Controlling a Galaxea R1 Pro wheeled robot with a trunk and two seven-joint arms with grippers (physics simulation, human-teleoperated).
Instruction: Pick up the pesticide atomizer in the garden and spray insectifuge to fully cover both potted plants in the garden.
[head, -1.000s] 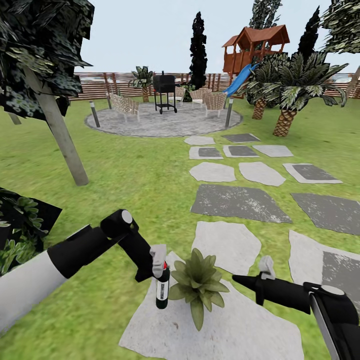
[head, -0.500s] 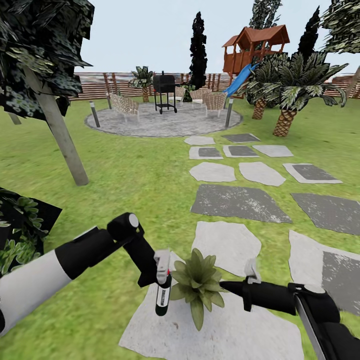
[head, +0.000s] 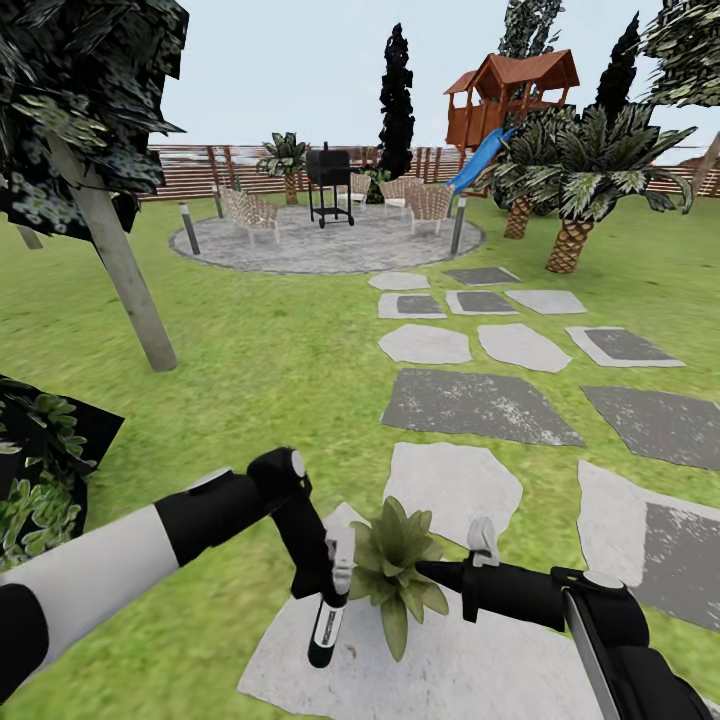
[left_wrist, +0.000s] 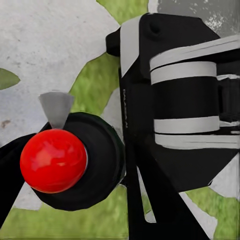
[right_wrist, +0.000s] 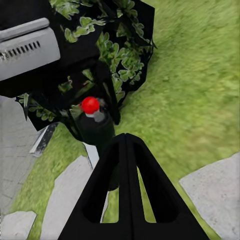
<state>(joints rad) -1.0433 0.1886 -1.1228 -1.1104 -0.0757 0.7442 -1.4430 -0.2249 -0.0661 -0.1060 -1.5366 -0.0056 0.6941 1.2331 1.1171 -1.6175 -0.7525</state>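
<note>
We see the pesticide atomizer (head: 330, 610) clamped in the left gripper (head: 325, 575), hanging over the pale, rough-edged stepping stone (head: 480, 665) at the near edge of the lawn (head: 270, 360). The bottle is slim, dark and smooth with a white label, tilted so that its base swings nearer to us and to the left, and its red-capped top sits just left of the potted plant (head: 395, 572). That plant is a low rosette of pointed, matte olive leaves standing on the same stone; its pot is hidden under the foliage.

The right gripper (head: 432, 572) comes in from the right with its black, tapering fingers pressed together around nothing, their tip just beside the plant's right-hand leaves.

The left wrist view shows what the head camera cannot: the atomizer (left_wrist: 75, 162) end-on as a round dark disc with a glossy red ball and a small grey cone beside it, and close against it a boxy black and grey-banded part of the arm or gripper.

The right wrist view looks along the closed right gripper (right_wrist: 126, 142) to the atomizer (right_wrist: 97, 132) and red cap, with a dark, flat-faceted leafy bush (right_wrist: 120, 55) behind and coarse grass to the right.

Far off stand a brown slatted fence (head: 200, 170), a black grill (head: 328, 185) on round grey paving and a wooden play tower (head: 510, 95).
</note>
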